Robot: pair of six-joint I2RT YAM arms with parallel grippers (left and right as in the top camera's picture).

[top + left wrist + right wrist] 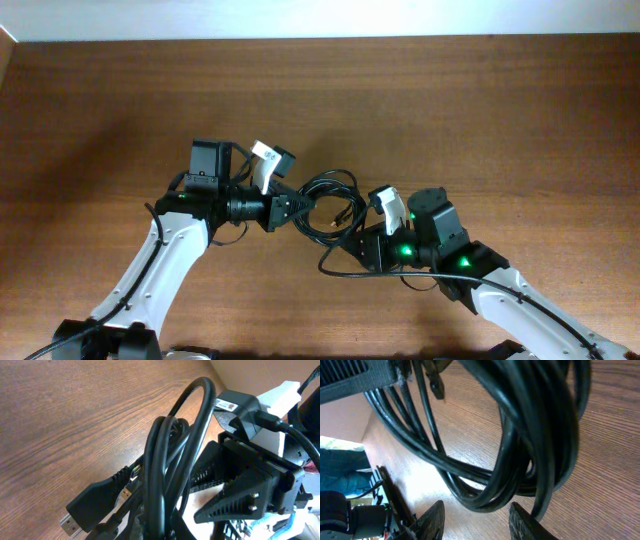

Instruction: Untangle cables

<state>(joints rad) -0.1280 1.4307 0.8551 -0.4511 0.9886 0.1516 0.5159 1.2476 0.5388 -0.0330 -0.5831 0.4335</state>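
Observation:
The cables (330, 203) are a coiled bundle of black cords at the table's middle. My left gripper (288, 207) is shut on the bundle's left side. In the left wrist view the cables (165, 460) fill the middle of the frame and hide the jaws, and a flat plug end (82, 510) hangs at the lower left. My right gripper (365, 238) is at the bundle's lower right. In the right wrist view its fingers (476, 506) are open, with the cable loop (510, 475) just beyond the tips and not clamped.
The wooden table (480, 110) extends on all sides. The right arm's ribbed black finger (240, 502) sits close beside the bundle in the left wrist view. The table's far edge meets a white wall (300, 15). Equipment shows off the table's edge (350, 520).

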